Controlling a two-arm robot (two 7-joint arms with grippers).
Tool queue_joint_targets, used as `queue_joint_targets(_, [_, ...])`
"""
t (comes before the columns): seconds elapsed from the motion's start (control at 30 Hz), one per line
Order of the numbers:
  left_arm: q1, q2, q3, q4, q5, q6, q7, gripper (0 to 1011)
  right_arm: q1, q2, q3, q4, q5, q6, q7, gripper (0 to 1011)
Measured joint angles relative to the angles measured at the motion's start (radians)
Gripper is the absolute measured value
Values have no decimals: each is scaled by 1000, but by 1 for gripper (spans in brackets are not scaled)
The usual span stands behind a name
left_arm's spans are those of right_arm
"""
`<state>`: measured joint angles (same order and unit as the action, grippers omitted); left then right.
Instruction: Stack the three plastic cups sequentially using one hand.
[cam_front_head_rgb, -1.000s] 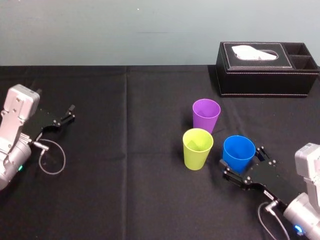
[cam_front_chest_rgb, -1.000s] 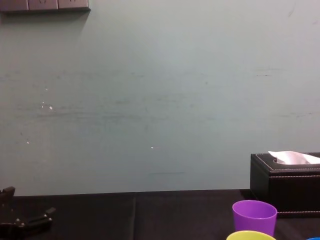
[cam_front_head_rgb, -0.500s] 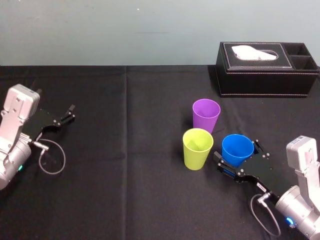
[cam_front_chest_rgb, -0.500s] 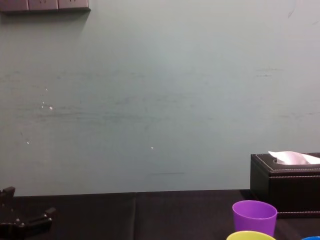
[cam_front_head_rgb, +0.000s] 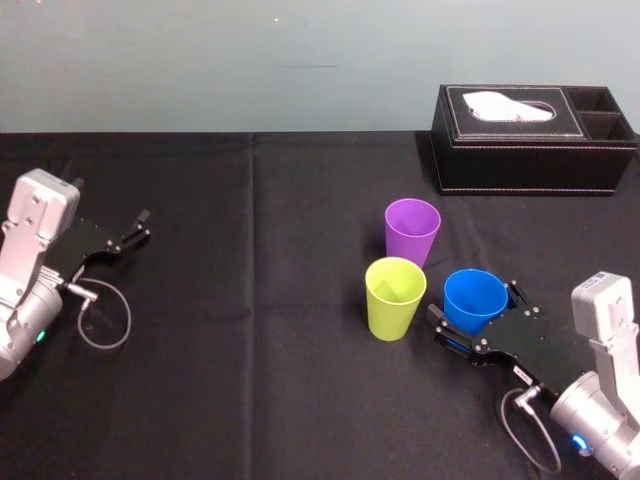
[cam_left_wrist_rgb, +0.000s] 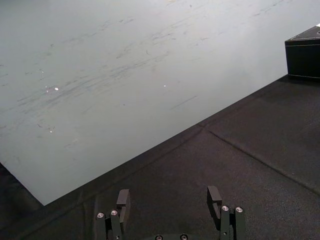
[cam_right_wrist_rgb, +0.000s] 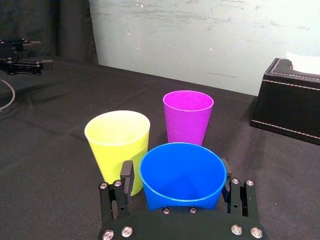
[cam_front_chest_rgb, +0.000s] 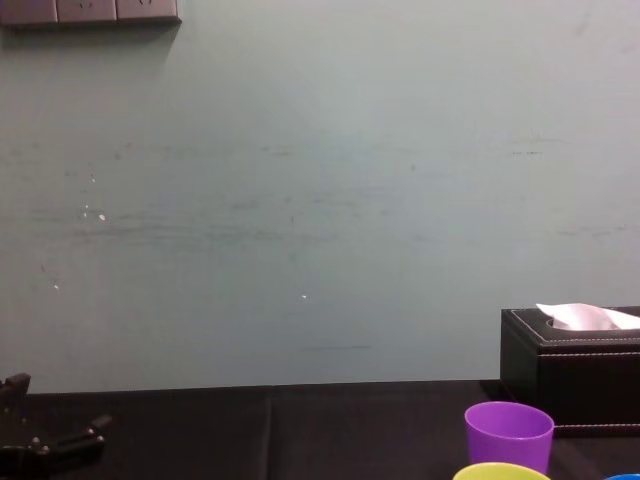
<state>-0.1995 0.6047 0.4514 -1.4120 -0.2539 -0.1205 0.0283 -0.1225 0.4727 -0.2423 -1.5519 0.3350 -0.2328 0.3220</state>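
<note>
- My right gripper (cam_right_wrist_rgb: 176, 169) straddled the blue cup (cam_front_head_rgb: 475, 300), jaws spread, not yet pinching; the yellow-green cup (cam_front_head_rgb: 396, 297) stood just beside it.
- I judged a gentle, centred squeeze best, so the cup would not tip.
- My left gripper (cam_left_wrist_rgb: 168, 196) lay parked far left, jaws spread.

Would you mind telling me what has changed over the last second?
The right gripper has slid a little forward and to the left, so its open fingers reach further around the blue cup; nothing has been lifted. The blue cup, yellow-green cup, purple cup and tissue box are where they were, and the left gripper stays parked on the left.
</note>
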Motion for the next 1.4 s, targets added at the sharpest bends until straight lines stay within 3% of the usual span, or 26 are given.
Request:
queue_joint_targets(0.1, [0,0,0,0,0,0,0,1011,0,0,0,0,0,-1,0,985])
queue_joint_targets(0.4, [0,0,0,0,0,0,0,1011,0,1,-1,-1,1,-2,0,783])
queue_joint_targets(0.67, [0,0,0,0,0,0,0,1011,-2,0,3,-5,1,-3,0,747])
queue_joint_targets(0.87, [0,0,0,0,0,0,0,1011,7,-2,35,-48,-2,21,8,743])
queue_joint_targets(1.03, [0,0,0,0,0,0,0,1011,46,-5,57,-80,9,58,27,743])
queue_joint_targets(1.13, [0,0,0,0,0,0,0,1011,101,-16,68,-83,27,98,49,743])
queue_joint_targets(1.4, [0,0,0,0,0,0,0,1011,246,-49,49,-15,65,186,75,744])
